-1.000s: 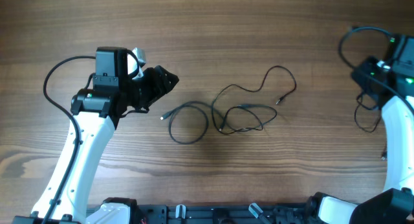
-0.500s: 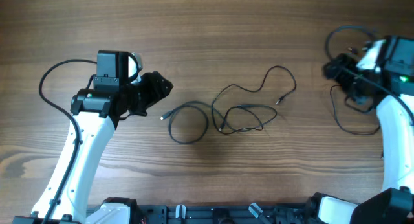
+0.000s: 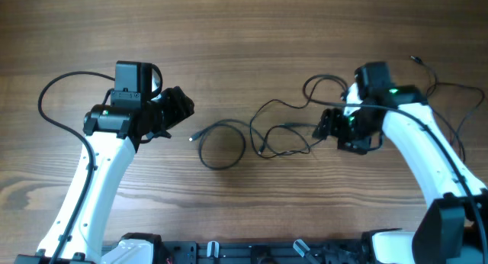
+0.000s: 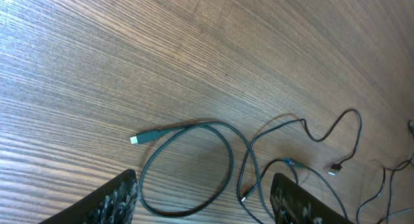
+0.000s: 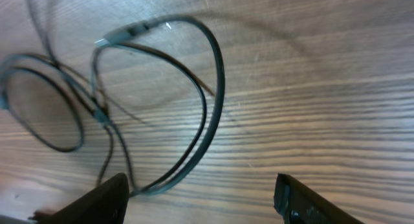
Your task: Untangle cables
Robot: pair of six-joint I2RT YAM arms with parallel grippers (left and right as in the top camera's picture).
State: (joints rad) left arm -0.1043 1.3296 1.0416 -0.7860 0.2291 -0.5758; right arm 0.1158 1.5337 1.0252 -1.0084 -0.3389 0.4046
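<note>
Thin black cables lie tangled mid-table: a round loop [image 3: 221,146] ending in a pale plug [image 3: 192,136], joined to a knot of crossing cords [image 3: 284,138]. My left gripper [image 3: 183,110] hovers open left of the plug. In the left wrist view the loop [image 4: 213,125] and plug [image 4: 134,139] lie ahead of the gripper [image 4: 204,211], nothing between its fingers. My right gripper [image 3: 321,128] is open at the knot's right end. In the right wrist view, curved cords [image 5: 217,88] lie just beyond its gripper [image 5: 200,204], whose left fingertip [image 5: 103,198] sits close to one strand.
Another thin cord [image 3: 450,87] trails over the table behind the right arm, its plug end [image 3: 414,59] toward the far right. A small cord loop [image 3: 320,81] sits just above the right gripper. Bare wood tabletop [image 3: 244,35] lies all around.
The right arm swung from the far right edge leftward to the knot, and its jaws opened. The left arm barely shifted. The central cables lie as before.
</note>
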